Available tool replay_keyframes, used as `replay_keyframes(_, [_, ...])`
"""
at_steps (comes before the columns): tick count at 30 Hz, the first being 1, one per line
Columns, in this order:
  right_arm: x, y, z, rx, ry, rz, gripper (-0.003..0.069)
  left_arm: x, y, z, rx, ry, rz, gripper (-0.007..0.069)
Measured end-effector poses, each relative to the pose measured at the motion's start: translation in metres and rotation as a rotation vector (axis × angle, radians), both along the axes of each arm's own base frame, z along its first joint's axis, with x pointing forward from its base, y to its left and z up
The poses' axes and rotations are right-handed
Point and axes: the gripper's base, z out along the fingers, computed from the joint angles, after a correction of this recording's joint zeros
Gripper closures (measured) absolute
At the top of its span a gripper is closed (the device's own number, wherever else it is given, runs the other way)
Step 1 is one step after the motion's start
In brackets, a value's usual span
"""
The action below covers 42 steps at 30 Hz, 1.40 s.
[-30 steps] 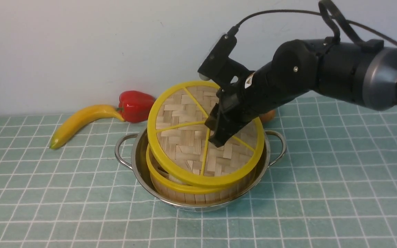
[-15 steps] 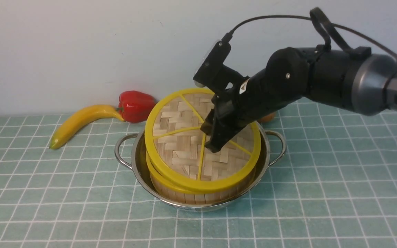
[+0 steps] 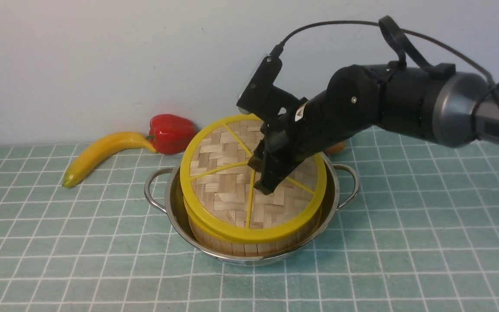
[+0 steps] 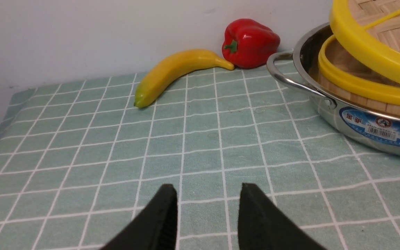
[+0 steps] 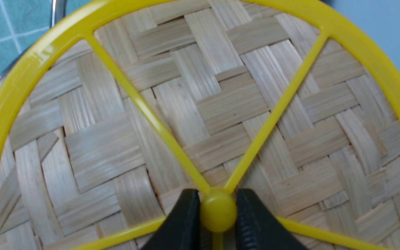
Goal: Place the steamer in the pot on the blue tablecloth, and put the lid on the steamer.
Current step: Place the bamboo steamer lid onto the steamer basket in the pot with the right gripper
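Note:
The shiny steel pot (image 3: 169, 203) stands on the blue tablecloth (image 3: 59, 242) with the bamboo steamer (image 3: 249, 247) inside it. The woven lid (image 3: 219, 190) with yellow rim and spokes lies tilted over the steamer, its far edge higher, its near edge down on the steamer's rim. My right gripper (image 3: 263, 184) is shut on the lid's small yellow knob (image 5: 218, 212). In the left wrist view the lid (image 4: 370, 55) hangs over the steamer's yellow rim (image 4: 359, 90) in the pot (image 4: 342, 114). My left gripper (image 4: 207, 194) hovers open over bare cloth, left of the pot, holding nothing.
A yellow banana (image 3: 102, 154) and a red bell pepper (image 3: 169, 132) lie at the back left by the wall. An orange thing (image 3: 336, 148) peeks out behind the right arm. The pot has looped handles (image 3: 154, 190) on both sides.
The right arm has carried the lid down and leftward onto the steamer. The lid has become flatter and its near edge now meets the steamer's rim.

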Motion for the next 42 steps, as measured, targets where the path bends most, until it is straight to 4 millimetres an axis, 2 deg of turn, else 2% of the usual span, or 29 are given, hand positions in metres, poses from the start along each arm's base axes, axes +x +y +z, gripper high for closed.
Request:
replay_keyframes(3, [0.001,0.001,0.006,0.006,-0.009,0.003,0.0513,0.0,0.0,0.0,0.0,0.0,0.0,0.0382])
replay_keyframes(14, [0.002,0.001,0.007,0.004,-0.01,0.005,0.0513,0.0,0.0,0.0,0.0,0.0,0.0,0.0382])
replay_keyframes(22, [0.008,0.005,-0.009,-0.003,-0.005,-0.002,0.0513,0.0,0.0,0.0,0.0,0.0,0.0,0.0382])
replay_keyframes(42, [0.015,0.009,-0.027,-0.004,-0.008,-0.009,0.0515,0.0,0.0,0.0,0.0,0.0,0.0,0.0382])
